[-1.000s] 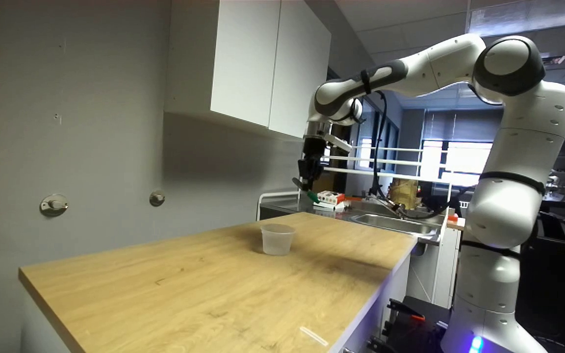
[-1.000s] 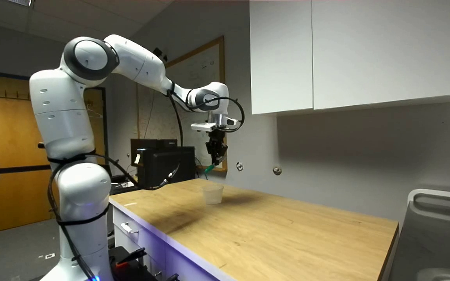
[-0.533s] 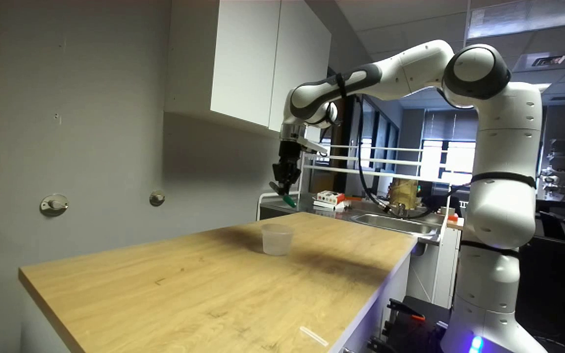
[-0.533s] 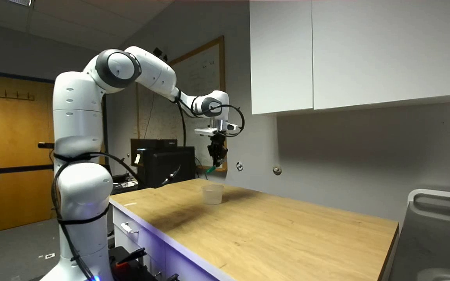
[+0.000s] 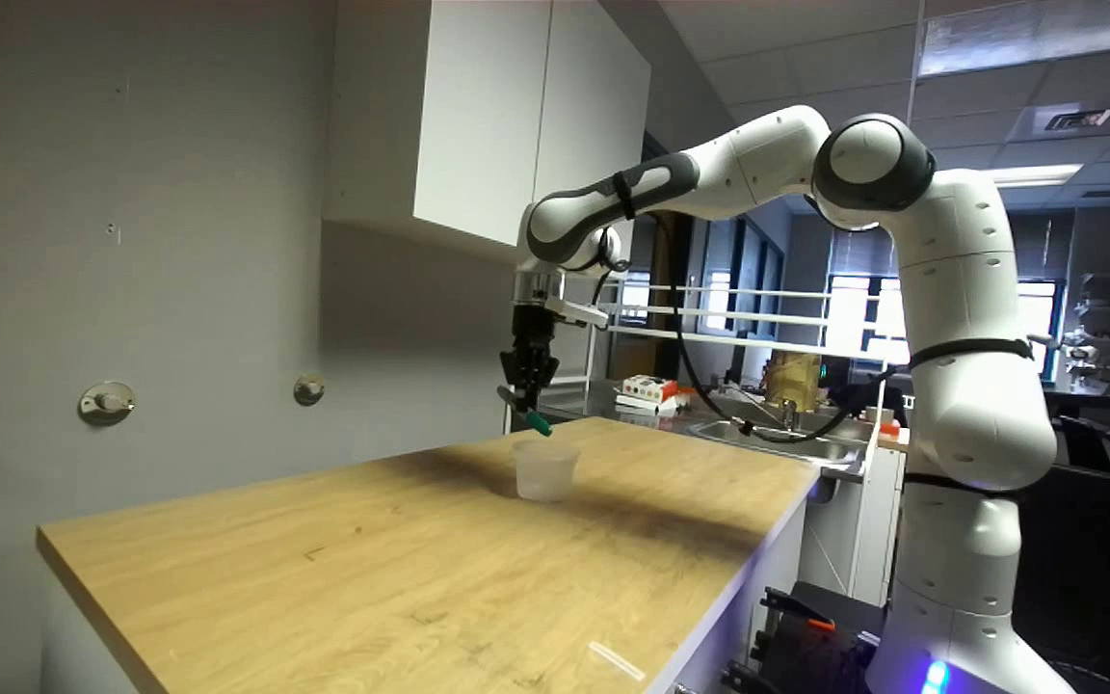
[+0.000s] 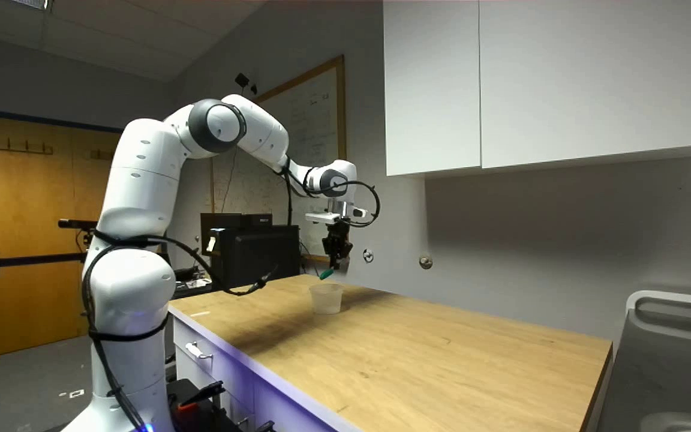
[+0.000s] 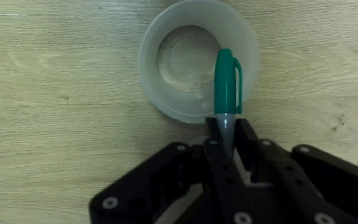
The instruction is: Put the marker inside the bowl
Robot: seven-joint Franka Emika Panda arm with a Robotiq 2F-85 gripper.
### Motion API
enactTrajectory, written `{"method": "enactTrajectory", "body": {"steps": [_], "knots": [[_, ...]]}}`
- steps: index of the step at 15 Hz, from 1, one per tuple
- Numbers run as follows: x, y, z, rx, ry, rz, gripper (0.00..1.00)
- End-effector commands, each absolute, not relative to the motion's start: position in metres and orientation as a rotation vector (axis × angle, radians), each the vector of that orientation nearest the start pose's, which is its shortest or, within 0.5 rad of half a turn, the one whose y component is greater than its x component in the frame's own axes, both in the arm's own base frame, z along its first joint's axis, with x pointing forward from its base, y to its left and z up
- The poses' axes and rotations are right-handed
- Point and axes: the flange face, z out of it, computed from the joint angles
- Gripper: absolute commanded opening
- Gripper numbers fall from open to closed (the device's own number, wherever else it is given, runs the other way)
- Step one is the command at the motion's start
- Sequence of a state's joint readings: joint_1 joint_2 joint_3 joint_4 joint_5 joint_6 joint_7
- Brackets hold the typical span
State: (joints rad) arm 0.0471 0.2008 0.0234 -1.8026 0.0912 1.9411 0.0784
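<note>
Now that the black fingers, gripping the slim green-capped marker, have sunk toward the translucent plastic bowl at the wrist view's upper centre, release looks near.

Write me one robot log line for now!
jaws: closed on marker | tilt: green cap lower, above bowl | bowl: upright on tabletop | release: not yet

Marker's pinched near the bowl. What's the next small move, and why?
I'd probably nudge the gripper toward the centre of the bowl before lowering: in the wrist view, the marker overlaps the opening with its green cap, but the gripped barrel appears at or past the rim.
</note>
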Motion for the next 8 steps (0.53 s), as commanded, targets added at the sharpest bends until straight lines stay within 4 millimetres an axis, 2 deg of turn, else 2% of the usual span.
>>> {"method": "enactTrajectory", "body": {"steps": [1, 6, 7, 8], "knots": [[0.62, 0.046, 0.421, -3.077, 0.102, 0.142, 0.07], [0.614, 0.032, 0.415, -3.081, 0.132, 0.163, 0.07], [0.613, 0.029, 0.415, -3.085, 0.136, 0.168, 0.44], [0.612, 0.028, 0.415, -3.089, 0.138, 0.172, 0.44]]}}
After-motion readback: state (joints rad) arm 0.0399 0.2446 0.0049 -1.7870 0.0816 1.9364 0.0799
